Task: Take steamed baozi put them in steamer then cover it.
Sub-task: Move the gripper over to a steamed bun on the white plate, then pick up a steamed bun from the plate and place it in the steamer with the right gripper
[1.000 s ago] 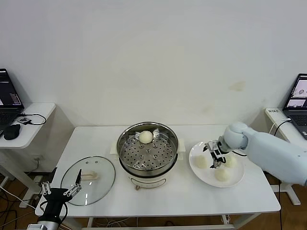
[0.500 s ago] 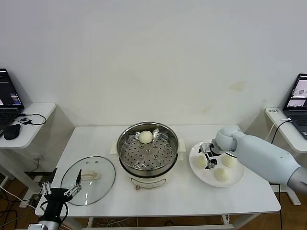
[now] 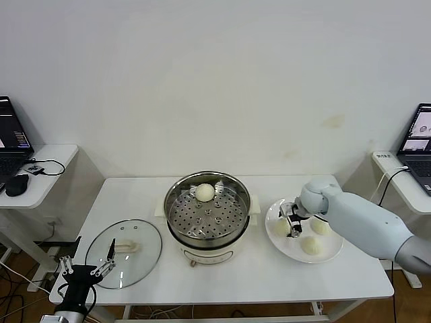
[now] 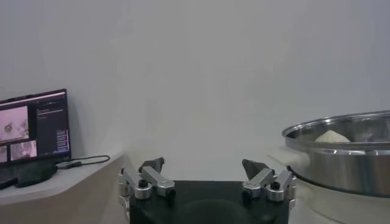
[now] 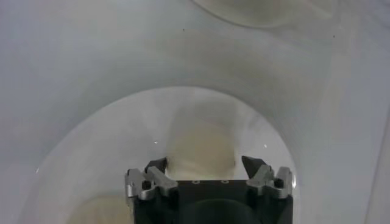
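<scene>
The right gripper [image 3: 292,224] hangs with its jaws spread apart on either side of a pale cream-white round steamed bun [image 5: 201,146], low over the flat white plate [image 3: 279,239] near the worktop's right edge. Two more cream-white buns [image 3: 312,245] lie on that plate just beside it. At the middle of the worktop stands the round shiny stainless-steel steamer [image 3: 176,195], uncovered, with one cream-white bun [image 3: 205,192] on the far side of its perforated tray. The round clear glass lid [image 3: 138,259] lies flat near the front left corner. The left gripper [image 4: 204,175], jaws released and empty, waits off that front left corner.
</scene>
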You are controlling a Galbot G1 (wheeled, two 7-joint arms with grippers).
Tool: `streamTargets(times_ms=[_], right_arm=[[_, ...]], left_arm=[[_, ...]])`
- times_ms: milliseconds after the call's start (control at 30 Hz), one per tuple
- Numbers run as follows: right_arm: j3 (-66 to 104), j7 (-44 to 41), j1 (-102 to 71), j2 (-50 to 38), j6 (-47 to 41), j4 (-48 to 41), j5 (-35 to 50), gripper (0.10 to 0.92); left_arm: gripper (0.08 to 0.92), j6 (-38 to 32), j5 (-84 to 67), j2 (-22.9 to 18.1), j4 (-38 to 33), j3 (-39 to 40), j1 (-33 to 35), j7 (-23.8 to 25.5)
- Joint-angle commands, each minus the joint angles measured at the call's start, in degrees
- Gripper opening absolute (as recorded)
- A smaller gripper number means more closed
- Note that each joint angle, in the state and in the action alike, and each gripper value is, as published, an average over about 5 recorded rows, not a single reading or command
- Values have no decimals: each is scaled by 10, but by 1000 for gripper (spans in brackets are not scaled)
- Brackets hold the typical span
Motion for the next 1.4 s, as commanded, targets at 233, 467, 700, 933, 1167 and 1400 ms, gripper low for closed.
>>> streamTargets(times_ms=[233,467,700,933,1167,1400], right_arm=[[1,-12,7,-3,3,3,-3,653],[-19,-22,74,-29,-9,40,32,640],[-91,-32,214,-64,-36,103,102,645],[-182,-37,375,-64,-63,146,190,646],[-228,-1,441,-6,-112,180,308,653],[-230,64,411,97,-196,174,400,661]], left_arm=[[823,0,0,-1,-4,-1,2,0],[823,-1,0,0,-3,0,1,0],[823,0,0,4,-5,2,-1,0],[823,0,-2,9,-7,8,-6,0],[823,1,-3,13,-8,13,-14,-1],[823,2,-5,17,-11,7,-15,-2]])
